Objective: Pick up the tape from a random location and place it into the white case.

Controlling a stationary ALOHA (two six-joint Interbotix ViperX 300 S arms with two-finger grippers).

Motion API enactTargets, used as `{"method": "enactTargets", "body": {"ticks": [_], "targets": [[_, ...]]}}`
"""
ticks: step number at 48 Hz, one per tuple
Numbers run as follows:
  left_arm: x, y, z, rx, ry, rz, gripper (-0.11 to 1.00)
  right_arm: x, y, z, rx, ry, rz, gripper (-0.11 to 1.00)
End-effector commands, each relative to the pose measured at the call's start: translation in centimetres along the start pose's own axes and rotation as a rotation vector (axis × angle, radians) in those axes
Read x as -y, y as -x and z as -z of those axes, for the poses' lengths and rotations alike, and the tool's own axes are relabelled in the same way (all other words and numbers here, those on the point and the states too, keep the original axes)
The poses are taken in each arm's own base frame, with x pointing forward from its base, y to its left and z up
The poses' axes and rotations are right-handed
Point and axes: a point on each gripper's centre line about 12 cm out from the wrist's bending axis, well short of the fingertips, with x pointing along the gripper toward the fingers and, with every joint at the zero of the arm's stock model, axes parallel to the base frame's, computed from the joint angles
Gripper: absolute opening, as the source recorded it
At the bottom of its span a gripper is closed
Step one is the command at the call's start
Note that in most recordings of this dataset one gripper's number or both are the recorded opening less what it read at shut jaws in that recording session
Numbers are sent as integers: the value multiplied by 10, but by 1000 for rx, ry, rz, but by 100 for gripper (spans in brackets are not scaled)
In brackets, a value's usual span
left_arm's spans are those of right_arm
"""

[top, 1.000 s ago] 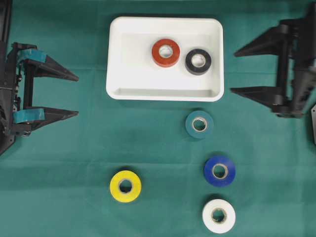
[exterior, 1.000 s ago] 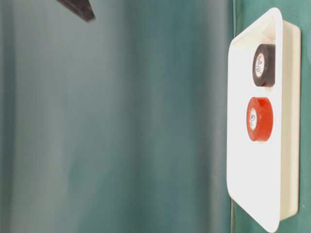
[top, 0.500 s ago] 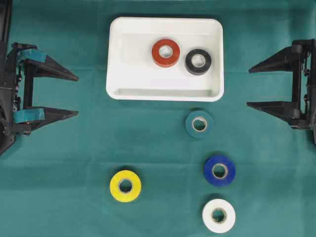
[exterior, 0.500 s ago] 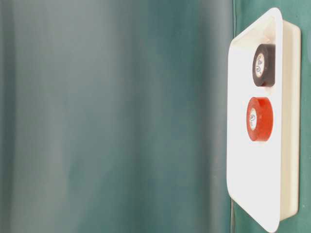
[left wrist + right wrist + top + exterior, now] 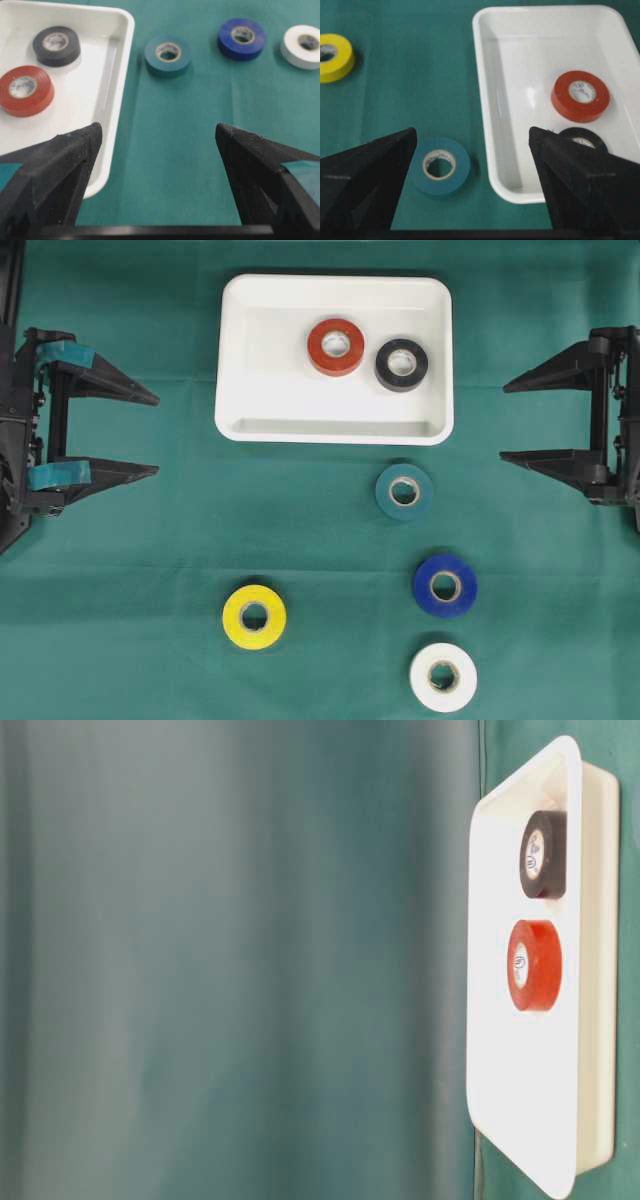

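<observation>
**Two rolls in the case, four on the cloth, both grippers empty and wide**

A green cloth covers the table. The white case point(image 5: 232, 360) sits toward the far side, between the two arms. Inside it lie a red tape roll point(image 5: 335, 347) and a black tape roll point(image 5: 401, 365), flat, just beside each other and seemingly not touching.

The left gripper point(image 5: 150, 433) rests at the left edge, jaws spread wide, nothing between them. The right gripper point(image 5: 512, 420) sits at the right edge, jaws likewise spread wide and empty.

Four rolls lie flat outside the case. Seen from the right wrist, the teal tape roll point(image 5: 440, 165) lies ahead of the right jaws, just inside the left-hand jaw's line, close to the case's near wall. The blue tape roll point(image 5: 444, 585), the white tape roll point(image 5: 442, 677) and the yellow tape roll point(image 5: 254, 617) sit farther from the case, well apart from both grippers.

Judgement on the step in hand: the teal roll looks the likeliest next pick for the right arm. A good pick would centre the open jaws over the roll, one on each side of its outer wall, come straight down, and close only when low enough to grip the wall. Because the roll is close to the case, the jaw on that side needs room to avoid nudging the rim. The release should go over bare floor, away from the red and black rolls.
</observation>
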Motion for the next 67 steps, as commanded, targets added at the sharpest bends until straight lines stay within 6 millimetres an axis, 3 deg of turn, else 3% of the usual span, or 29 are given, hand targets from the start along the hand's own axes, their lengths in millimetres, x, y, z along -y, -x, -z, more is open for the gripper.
{"method": "enactTargets", "body": {"ticks": [1, 22, 45, 67], "targets": [[0, 1, -6, 18, 0, 1, 95, -2, 0, -6, 17, -2, -7, 88], [5, 0, -5, 15, -4, 21, 95, -2, 1, -6, 19, -2, -8, 88], [54, 5, -4, 31, -83, 224, 95, -2, 1, -6, 17, 1, -7, 88], [55, -1, -4, 25, -85, 223, 95, -2, 1, -7, 22, 1, -8, 88]]}}
